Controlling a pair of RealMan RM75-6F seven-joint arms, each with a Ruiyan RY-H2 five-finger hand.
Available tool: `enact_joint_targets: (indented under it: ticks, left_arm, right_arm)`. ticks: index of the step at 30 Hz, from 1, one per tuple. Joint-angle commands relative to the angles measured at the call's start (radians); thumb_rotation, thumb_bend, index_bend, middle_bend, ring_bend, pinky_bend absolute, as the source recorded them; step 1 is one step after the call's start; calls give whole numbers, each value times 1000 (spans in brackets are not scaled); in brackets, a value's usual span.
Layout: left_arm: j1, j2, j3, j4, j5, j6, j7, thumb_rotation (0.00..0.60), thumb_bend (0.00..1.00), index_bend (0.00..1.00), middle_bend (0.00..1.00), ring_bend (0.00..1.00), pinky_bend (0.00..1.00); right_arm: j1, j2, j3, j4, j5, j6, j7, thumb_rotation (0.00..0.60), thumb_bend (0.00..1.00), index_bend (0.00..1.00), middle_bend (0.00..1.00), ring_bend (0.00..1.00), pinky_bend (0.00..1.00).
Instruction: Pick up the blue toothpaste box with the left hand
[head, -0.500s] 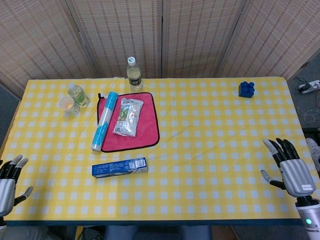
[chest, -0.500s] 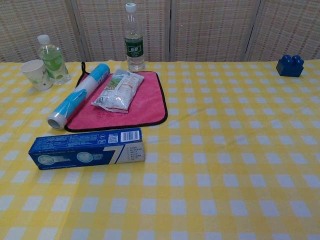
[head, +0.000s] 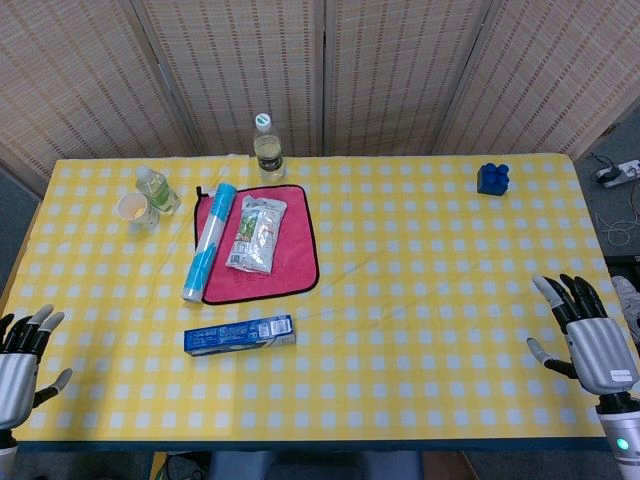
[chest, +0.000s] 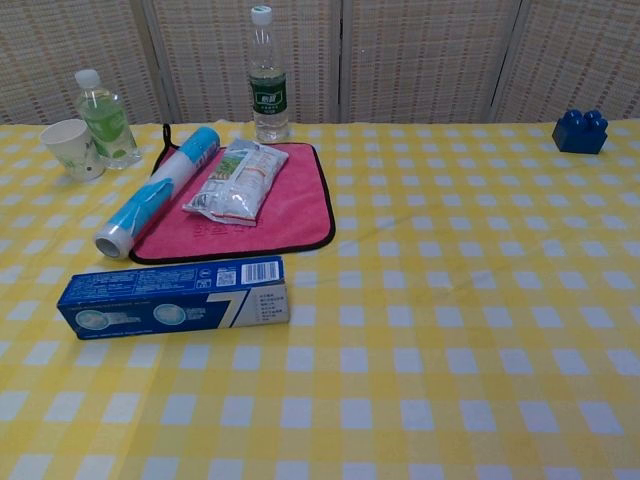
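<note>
The blue toothpaste box (head: 239, 336) lies flat on the yellow checked table (head: 430, 300), near the front edge and left of centre. Its long axis runs roughly left to right across the table, tilted slightly so that the right end sits a little further back. In the chest view the end bearing the white panel and barcode points right and the plain blue end points left.

Just behind the box a pink cloth (head: 280, 265) lies spread, with a silver snack packet (head: 256, 232) on it and a blue roll (head: 208, 256) lying along its left edge, one end overhanging toward the box. Behind the cloth stands a clear bottle (head: 267, 150). At the back left a paper cup (head: 134, 210) stands beside a small green bottle (head: 157, 189). A blue toy block (head: 492, 178) sits at the back right.

The left hand (head: 22, 357) hangs at the front left corner, well apart from the box, fingers spread and holding nothing. The right hand (head: 590, 340) hangs at the front right edge, likewise spread and empty.
</note>
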Motion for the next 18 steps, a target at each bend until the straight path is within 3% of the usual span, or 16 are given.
enact_joint_targets:
  ticks: [1,7,18]
  left_arm:
    - [-26,10,-7,-16,22,-19,-24,600,204,222,155,168,75]
    - [-85,29,-20,-66,66,-73,33,600,204,216,155,168,75]
    - [-242,32,-23,-188,107,-299,102,600,204,182,148,168,74]
  right_arm:
    - [-2,5,5,-4,2,8,-2,600,263,71,123,0,0]
    - [-8,21,13,-16,3,26,-13,600,264,71,123,0,0]
    - [-20,24,14,-17,13,33,-8,600,264,71,123,0,0]
